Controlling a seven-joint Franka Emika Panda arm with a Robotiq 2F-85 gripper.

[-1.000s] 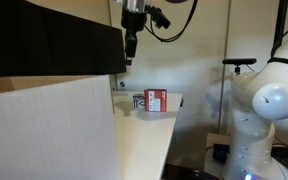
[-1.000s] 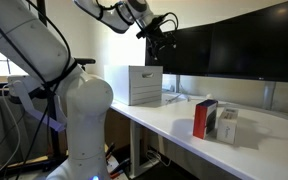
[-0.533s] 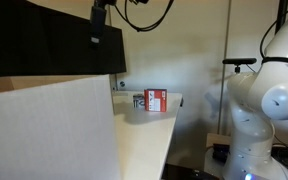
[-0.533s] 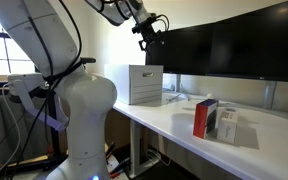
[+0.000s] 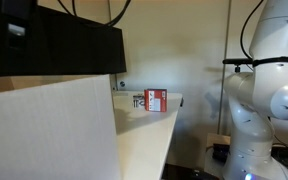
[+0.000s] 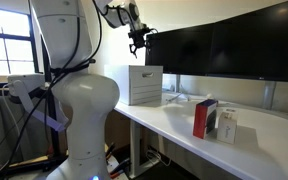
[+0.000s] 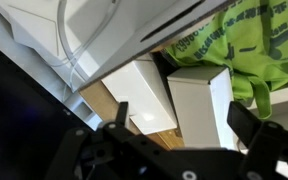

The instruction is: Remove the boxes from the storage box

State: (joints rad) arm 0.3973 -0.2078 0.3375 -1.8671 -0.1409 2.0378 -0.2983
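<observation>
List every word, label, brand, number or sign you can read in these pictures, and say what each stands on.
No text is legible in any view.
Red carton: white label, print too small to read.
White carton: black printed marks, too blurred to read.
Green cloth: dark printed pattern, perhaps lettering, too blurred to read.

Black monitors (image 6: 229, 45) stood in a row along the back of a white desk (image 6: 174, 127). A bright window (image 6: 4, 42) lit the far side. In the wrist view, green patterned fabric (image 7: 252, 42) lay crumpled.
</observation>
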